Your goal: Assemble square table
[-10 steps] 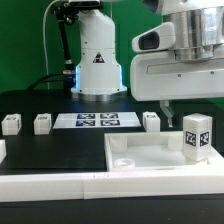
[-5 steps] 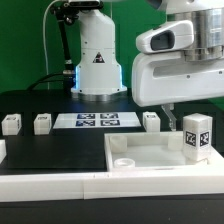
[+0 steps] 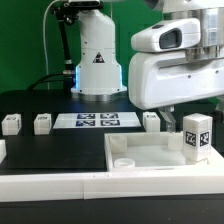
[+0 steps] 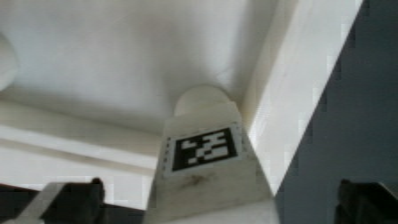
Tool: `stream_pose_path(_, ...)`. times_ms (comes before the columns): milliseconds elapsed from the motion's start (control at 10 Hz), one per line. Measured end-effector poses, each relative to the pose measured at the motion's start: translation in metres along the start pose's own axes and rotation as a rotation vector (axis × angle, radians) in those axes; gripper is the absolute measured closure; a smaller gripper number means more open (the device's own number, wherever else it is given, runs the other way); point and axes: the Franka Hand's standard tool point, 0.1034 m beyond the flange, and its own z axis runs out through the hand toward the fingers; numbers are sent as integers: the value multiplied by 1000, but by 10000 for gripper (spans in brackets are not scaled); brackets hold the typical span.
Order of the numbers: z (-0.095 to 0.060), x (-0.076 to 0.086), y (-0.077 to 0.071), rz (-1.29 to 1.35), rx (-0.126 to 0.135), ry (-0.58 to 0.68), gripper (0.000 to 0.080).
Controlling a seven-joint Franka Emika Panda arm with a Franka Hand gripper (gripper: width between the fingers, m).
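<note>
Lower right of the exterior view, nearest the camera: the square tabletop (image 3: pixel 150 168), a large white slab, lies flat on the black worktop (image 3: pixel 50 155). A raised corner socket (image 3: pixel 122 160) shows at its near left corner. On the slab's right side stands the upright leg post (image 3: pixel 197 136), white with black-and-white tags on its faces. Just above it, filling the upper right, hangs the arm's bulky white hand housing (image 3: pixel 175 60). One finger (image 3: pixel 168 113) points down just left of the post; the other seems to be hidden behind the post. In the wrist view the gripper (image 4: pixel 217 198) is spread wide and holds nothing, its fingertips on either side of the tagged post and clear of it. Further back, in a row across the middle, are the left leg post (image 3: pixel 11 124), the second leg post (image 3: pixel 43 123), the marker board (image 3: pixel 97 121) lying flat, and the third leg post (image 3: pixel 151 120). Farthest, upper centre, is the robot's white base (image 3: pixel 97 55) before a green backdrop (image 3: pixel 25 45)
</note>
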Motion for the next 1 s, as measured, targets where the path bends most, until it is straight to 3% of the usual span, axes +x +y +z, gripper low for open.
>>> stream_pose_path(200,0,0,0,1,0,0,416)
stream_pose_path(300,0,0,0,1,0,0,511)
stream_pose_path(700,0,0,0,40,1,0,510)
stream_pose_path(1000,1,1,1,365,8,39,509)
